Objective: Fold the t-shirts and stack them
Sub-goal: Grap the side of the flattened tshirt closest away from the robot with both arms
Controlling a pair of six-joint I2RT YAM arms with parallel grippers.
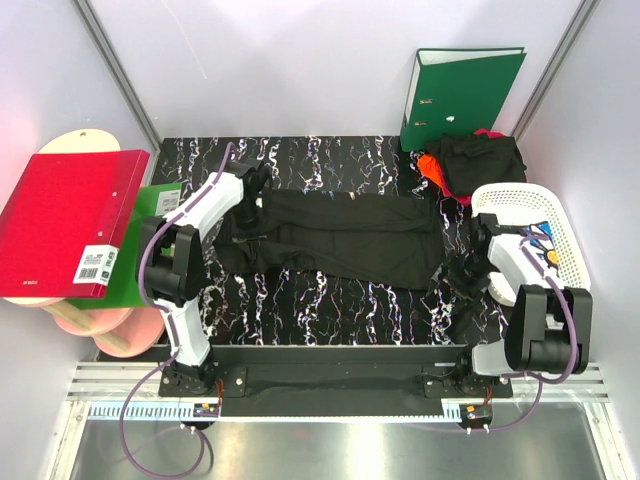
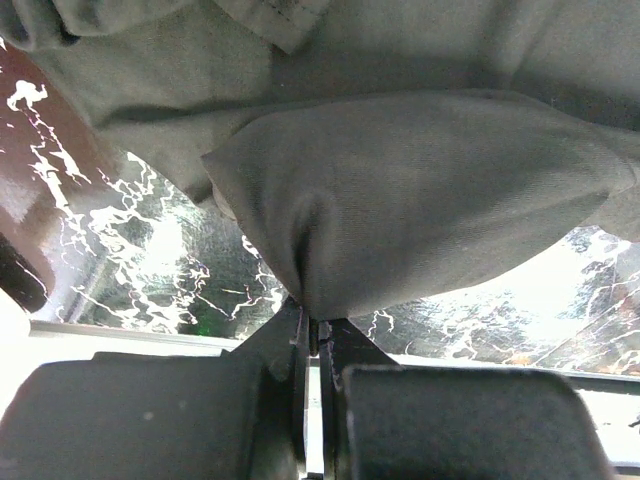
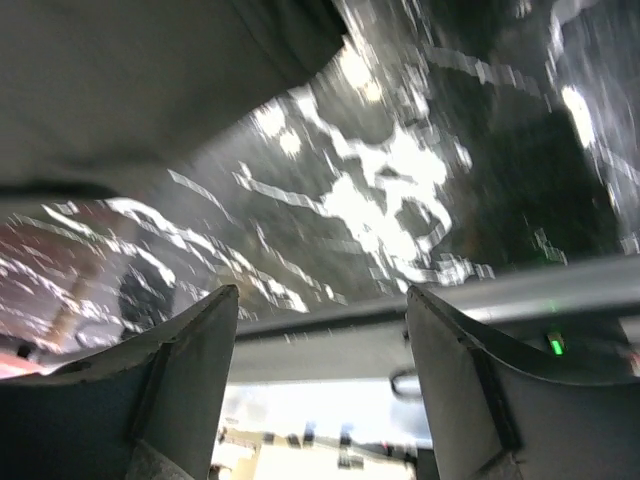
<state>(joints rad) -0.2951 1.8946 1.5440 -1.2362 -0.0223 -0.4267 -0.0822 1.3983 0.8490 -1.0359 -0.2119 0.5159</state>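
Observation:
A plain black t-shirt (image 1: 345, 238) lies spread across the black marbled table. My left gripper (image 1: 256, 188) is at its far left end and is shut on a fold of the cloth. In the left wrist view the shirt (image 2: 400, 190) hangs from the closed gripper (image 2: 312, 325) a little above the table. My right gripper (image 1: 461, 272) is open and empty just off the shirt's right edge. In the right wrist view it (image 3: 320, 310) holds nothing, and the shirt (image 3: 120, 90) is at the upper left. A pile of black and orange-red t-shirts (image 1: 478, 160) sits at the back right.
A white lattice basket (image 1: 540, 205) stands at the right edge beside my right arm. A green ring binder (image 1: 460, 92) leans on the back wall. A red binder (image 1: 75, 220) and pink discs (image 1: 130, 330) lie off the table's left side.

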